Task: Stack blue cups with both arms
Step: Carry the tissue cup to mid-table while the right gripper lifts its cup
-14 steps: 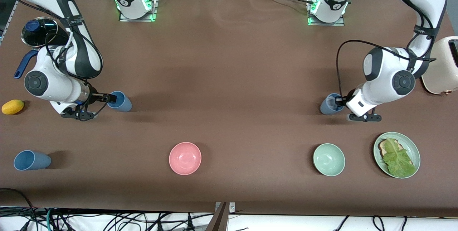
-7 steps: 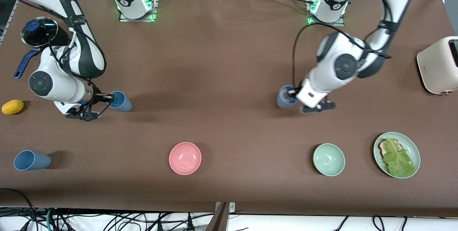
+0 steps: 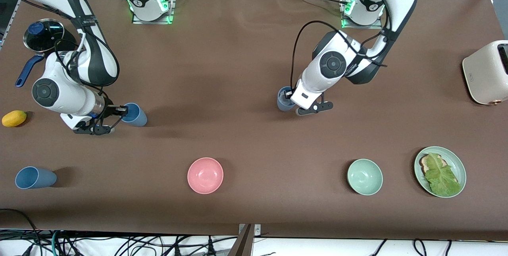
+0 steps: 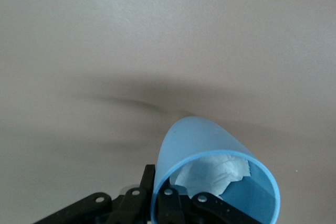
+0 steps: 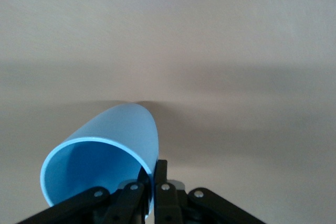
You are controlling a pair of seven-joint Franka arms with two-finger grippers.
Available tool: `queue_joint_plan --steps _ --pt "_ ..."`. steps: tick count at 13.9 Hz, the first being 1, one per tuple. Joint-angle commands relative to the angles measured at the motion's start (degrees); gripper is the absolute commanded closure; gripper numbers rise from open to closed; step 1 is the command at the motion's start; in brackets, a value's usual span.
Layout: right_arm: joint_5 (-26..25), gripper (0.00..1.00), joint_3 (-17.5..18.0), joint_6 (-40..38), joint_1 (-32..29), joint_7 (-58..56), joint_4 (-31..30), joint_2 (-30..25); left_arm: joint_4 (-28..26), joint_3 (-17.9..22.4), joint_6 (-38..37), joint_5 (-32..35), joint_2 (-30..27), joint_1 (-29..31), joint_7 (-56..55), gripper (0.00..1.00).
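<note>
front view: each arm grips a blue cup by its rim.
left gripper (image 3: 289, 96) clenches the paper-stuffed cup (image 3: 283, 99) over mid-table; right gripper (image 3: 124, 109) clenches the empty cup (image 3: 135, 115).

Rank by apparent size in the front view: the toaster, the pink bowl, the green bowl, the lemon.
1. toaster, partly cut off by the frame
2. pink bowl and green bowl, look alike
3. lemon

Blue cups (image 3: 135, 114) matte plastic; arms (image 3: 329, 69) glossy white; table (image 3: 246, 49) brown cloth, matt

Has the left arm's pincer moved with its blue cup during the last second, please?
Yes. The left pincer, shut on its blue cup, has travelled away from the toaster toward the right arm's end.
</note>
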Motion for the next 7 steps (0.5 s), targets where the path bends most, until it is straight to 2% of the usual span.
queue_joint_plan --steps 1,3,7 --pt "0.3 1.0 1.8 -7.8 1.2 2.5 9.3 1.8 2.2 0.4 1.1 2.8 3.0 -1.1 -1.0 1.0" --pt "0.4 1.0 1.9 -11.6 5.0 9.3 13.9 2.5 2.7 0.4 1.8 3.1 3.5 -1.2 -1.3 1.0" --pt "0.6 1.0 2.0 -16.2 11.5 21.2 18.7 3.2 3.8 0.4 1.8 3.2 4.4 -3.0 -3.1 1.0"
